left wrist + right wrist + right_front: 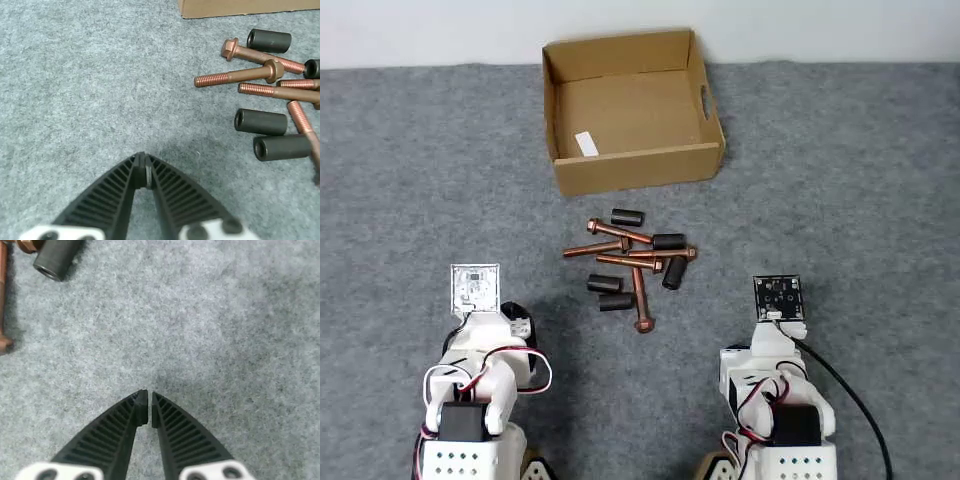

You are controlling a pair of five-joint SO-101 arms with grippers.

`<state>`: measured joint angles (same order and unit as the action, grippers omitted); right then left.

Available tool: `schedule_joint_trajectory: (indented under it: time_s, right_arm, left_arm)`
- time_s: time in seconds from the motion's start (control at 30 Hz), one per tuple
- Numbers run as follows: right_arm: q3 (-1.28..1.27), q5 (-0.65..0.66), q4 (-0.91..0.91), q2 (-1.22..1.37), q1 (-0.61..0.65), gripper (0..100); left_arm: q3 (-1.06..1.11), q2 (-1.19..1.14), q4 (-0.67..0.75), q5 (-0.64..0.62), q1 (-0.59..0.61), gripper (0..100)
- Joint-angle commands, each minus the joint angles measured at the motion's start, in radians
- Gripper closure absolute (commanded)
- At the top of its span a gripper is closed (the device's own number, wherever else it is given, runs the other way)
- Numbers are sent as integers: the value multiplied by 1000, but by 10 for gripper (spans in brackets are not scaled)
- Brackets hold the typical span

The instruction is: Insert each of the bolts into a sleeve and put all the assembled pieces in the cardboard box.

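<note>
**Asker:** Where are the parts?

**Me:** The bolts and sleeves lie in one loose heap on the grey felt. The heap is ahead of me and between my two arms. The cardboard box stands just beyond it, with its open top up.

**Asker:** What do they look like?

**Me:** I count five bolts. They are copper-coloured, with flanged hex heads and thread along the far part of each shank. They lie crossed over one another at different angles, and one points back towards me. The five sleeves are short matte black cylinders. On the ones that face my cameras I can see a round bore at the end. Some sleeves touch the bolts, and one lies a little apart on the box side of the heap. None has a bolt through it.

**Asker:** And the box?

**Me:** It is plain brown, with a slot cut in one side wall and a small white slip on its floor.

**Asker:** What about your jaws?

**Me:** On my left gripper they are pressed together over bare felt, with the heap off to one side. On my right gripper they are also closed, with only a hairline slit at the tips, and they hold nothing.
</note>
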<state>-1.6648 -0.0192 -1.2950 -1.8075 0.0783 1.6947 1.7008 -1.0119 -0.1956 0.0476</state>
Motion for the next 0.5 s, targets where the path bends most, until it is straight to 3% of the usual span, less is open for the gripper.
schedule_joint_trajectory:
  time_s: [0.0, 0.17, 0.47]
  right_arm:
    - [-18, 9, -8, -4, -5, 989]
    - [-18, 9, -8, -5, 4, 988]
    - [-18, 8, -8, -4, 148, 989]
  left_arm:
    - [-5, 9, -5, 3, 5, 995]
    - [-5, 9, -5, 3, 5, 995]
    - [-5, 9, -5, 3, 5, 995]
